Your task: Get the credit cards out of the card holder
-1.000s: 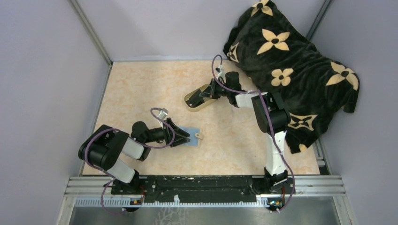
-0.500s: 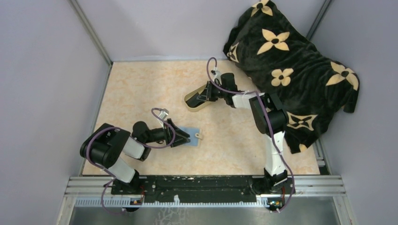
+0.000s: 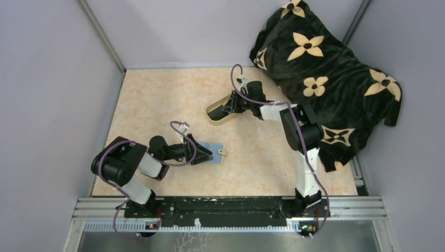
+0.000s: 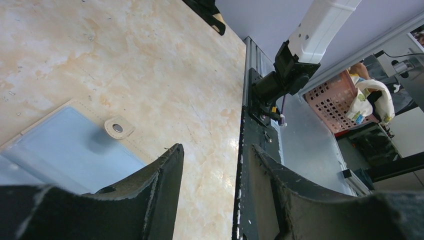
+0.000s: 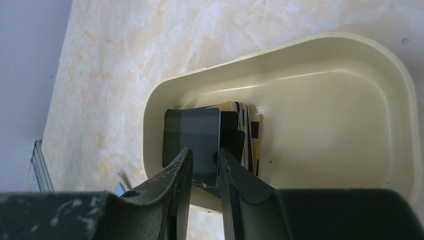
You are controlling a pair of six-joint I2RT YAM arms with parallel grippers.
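credit cards [image 5: 192, 135] stacked in the cream dish [image 5: 350, 100], card holder [image 3: 214, 156] open on the desk [image 3: 157, 100]
the card holder lies flat, blue-grey faces up, tab out. the left tool [image 3: 204, 154] sits low over its edge, fingers wide apart. the right tool [image 5: 204, 152] hangs over the stack, fingers nearly together; whether they pinch the top black card, i cannot tell.

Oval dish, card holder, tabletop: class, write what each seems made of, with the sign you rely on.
Oval dish: probably moulded plastic, cream, softly glossy; rounded seamless walls.
Card holder: leather or imitation, by the seemingly stitched tan edge; matte blue-grey face, metal-looking snap.
Tabletop: glossy marble-patterned surface, likely laminate; real stone cannot be excluded.
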